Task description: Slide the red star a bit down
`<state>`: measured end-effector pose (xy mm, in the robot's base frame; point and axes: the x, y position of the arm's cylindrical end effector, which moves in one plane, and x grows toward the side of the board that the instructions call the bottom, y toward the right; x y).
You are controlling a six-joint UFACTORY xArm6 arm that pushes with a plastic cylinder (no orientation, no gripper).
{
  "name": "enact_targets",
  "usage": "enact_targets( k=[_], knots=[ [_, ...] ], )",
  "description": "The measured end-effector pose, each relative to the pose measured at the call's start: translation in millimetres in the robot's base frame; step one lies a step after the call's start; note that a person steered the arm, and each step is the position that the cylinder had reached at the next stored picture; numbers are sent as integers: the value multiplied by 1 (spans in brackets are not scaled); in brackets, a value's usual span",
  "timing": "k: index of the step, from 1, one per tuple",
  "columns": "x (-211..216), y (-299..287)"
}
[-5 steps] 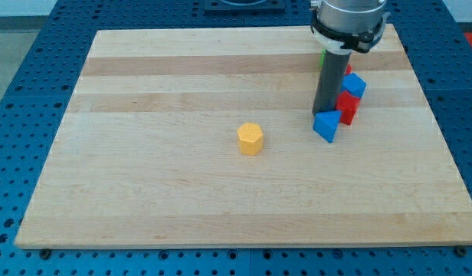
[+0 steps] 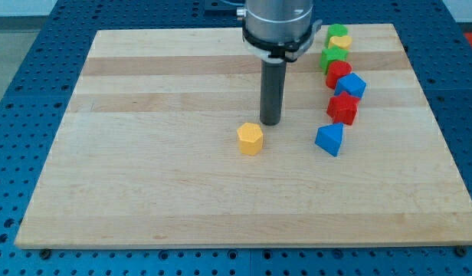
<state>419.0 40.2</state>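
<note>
The red star [image 2: 343, 108] lies at the view's right in a column of blocks, just above the blue triangle [image 2: 329, 139] and below a blue block [image 2: 351, 85]. My tip [image 2: 270, 123] rests on the board well to the left of the red star, just above and right of the yellow hexagon [image 2: 250, 139]. It touches no block.
Above the blue block sit a red round block [image 2: 338, 70], a green block [image 2: 333, 55], a yellow block [image 2: 340, 42] and another green block [image 2: 337, 31]. The wooden board [image 2: 144, 176] ends close to the right of this column.
My tip has moved left, from beside the blue triangle and red star to near the yellow hexagon. The column of blocks is now uncovered.
</note>
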Motion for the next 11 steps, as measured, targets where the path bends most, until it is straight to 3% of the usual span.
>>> enact_targets(
  k=[3,7,8,9,11],
  knots=[
    [-18,69],
    [14,80],
    [13,57],
    [-17,49],
    [-21,81]
  ],
)
